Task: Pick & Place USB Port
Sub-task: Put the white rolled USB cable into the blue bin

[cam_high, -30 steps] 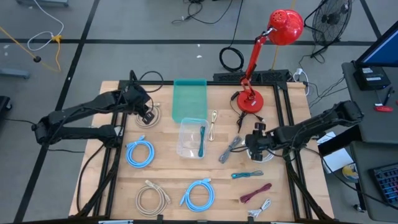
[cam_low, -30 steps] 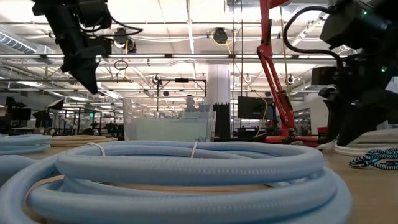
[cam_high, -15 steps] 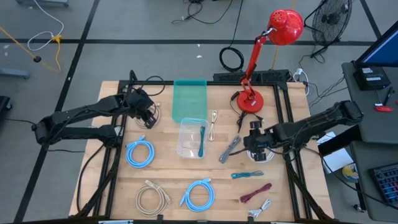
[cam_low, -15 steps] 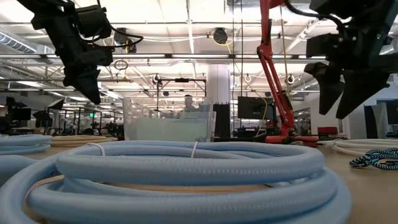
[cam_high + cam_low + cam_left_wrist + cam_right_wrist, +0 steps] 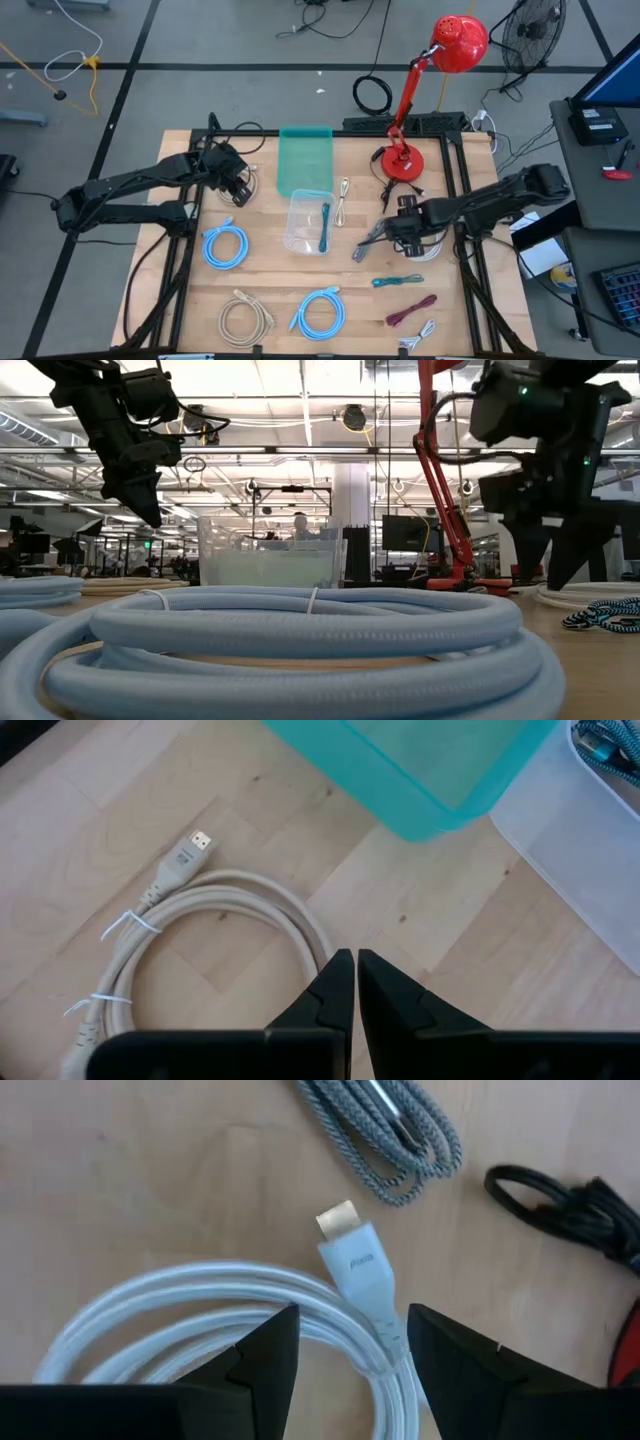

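Closed left gripper (image 5: 355,982) hovers over beige coiled cable (image 5: 215,955) near teal lid (image 5: 430,765).

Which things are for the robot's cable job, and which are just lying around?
For the job: right pincer, open over the white cable; clear box; left pincer, shut, waiting over beige cable.
Just lying about: red lamp, floor fan, black loop on floor.

From my seat the table (image 5: 270,290) reads as pale matt wood with visible grain. The white cable (image 5: 200,1320) at the right wrist's 6 o'clock looks like smooth, slightly glossy plastic, its plug tip metal. The grey cable (image 5: 400,1140) at 12 is woven cloth braid. The teal lid (image 5: 440,770) is glossy translucent plastic, the clear bin (image 5: 308,222) too. The lamp (image 5: 440,70) is shiny red.
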You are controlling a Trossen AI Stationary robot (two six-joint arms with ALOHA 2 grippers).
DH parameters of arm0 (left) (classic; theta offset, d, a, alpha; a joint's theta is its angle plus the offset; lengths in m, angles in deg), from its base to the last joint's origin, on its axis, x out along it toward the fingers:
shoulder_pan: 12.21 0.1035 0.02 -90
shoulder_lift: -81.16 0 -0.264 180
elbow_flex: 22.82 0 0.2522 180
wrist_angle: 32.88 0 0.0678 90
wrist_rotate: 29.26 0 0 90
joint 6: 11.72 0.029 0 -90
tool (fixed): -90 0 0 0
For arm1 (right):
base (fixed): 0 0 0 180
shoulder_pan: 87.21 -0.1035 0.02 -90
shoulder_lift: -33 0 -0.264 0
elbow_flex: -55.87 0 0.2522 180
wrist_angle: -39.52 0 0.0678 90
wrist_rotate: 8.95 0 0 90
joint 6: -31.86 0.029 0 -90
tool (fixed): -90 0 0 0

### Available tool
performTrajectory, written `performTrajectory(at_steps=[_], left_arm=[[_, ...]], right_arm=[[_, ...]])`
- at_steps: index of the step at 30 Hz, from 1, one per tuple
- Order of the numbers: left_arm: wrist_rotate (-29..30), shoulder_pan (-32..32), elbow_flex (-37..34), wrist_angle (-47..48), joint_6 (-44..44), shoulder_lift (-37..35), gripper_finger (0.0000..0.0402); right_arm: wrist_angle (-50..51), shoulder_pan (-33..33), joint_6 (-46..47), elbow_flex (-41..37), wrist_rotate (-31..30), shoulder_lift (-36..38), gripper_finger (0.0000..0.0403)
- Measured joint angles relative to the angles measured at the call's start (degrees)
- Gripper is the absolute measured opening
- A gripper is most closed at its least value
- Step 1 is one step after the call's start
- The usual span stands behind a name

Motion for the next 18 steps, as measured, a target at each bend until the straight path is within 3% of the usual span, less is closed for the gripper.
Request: performTrajectory(at_steps=[5, 12, 18], left_arm=[[-0.02, -0.45, 0.01, 0.05, -0.05, 0.0, 0.0024], [0.02, -1.38, 0.02, 0.04, -0.19, 0.0, 0.0024], [0.26, -1.77, 0.02, 0.07, -0.35, 0.0, 0.0024]], right_arm=[[-0.07, 1.26, 0.92, 0.0, -0.79, -1.11, 0.0183], [-0.26, 3.51, 8.99, 0.02, -7.55, -1.14, 0.0183], [3.02, 3.9, 17.14, 0.43, -1.65, -0.41, 0.0183]])
